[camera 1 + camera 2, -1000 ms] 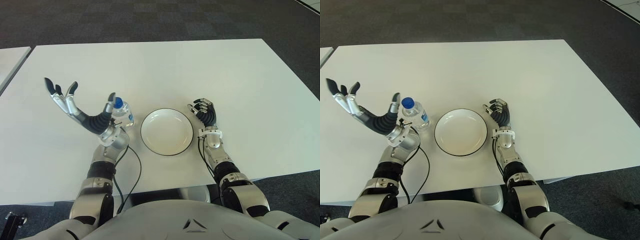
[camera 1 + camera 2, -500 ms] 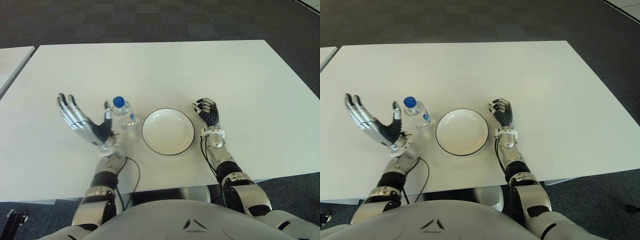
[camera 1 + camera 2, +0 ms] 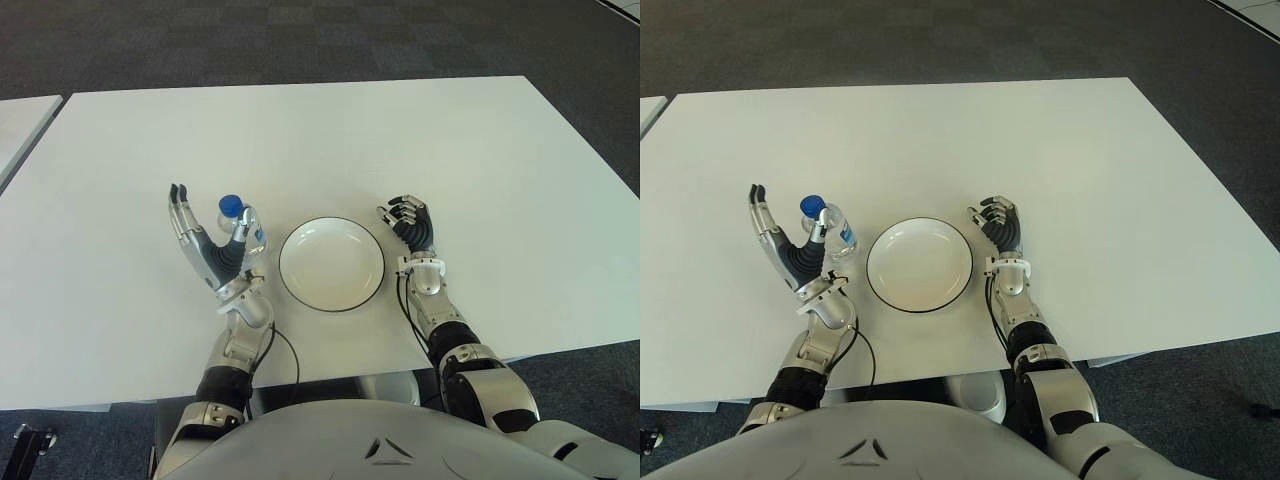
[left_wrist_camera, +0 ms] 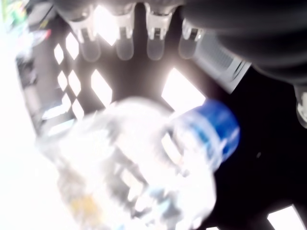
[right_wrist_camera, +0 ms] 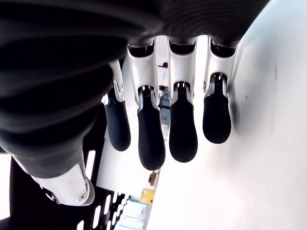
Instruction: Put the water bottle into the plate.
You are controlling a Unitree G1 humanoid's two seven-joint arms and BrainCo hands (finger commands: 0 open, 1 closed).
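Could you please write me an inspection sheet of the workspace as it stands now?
Surface: white table, bare apart from the job's things.
Job's things: water bottle with a blue cap stands upright on the table, to the left of the plate; the white, dark-rimmed plate holds nothing.
Clutter: nothing seen.
Hands: left hand is raised beside the bottle with fingers spread, thumb by the bottle, no grasp closed. Right hand shows just right of the plate, fingers curled, holding nothing.
Cables: a black cable loops from the left forearm near the table's front edge.
Surroundings: dark carpet beyond the table; a second table's corner at far left.
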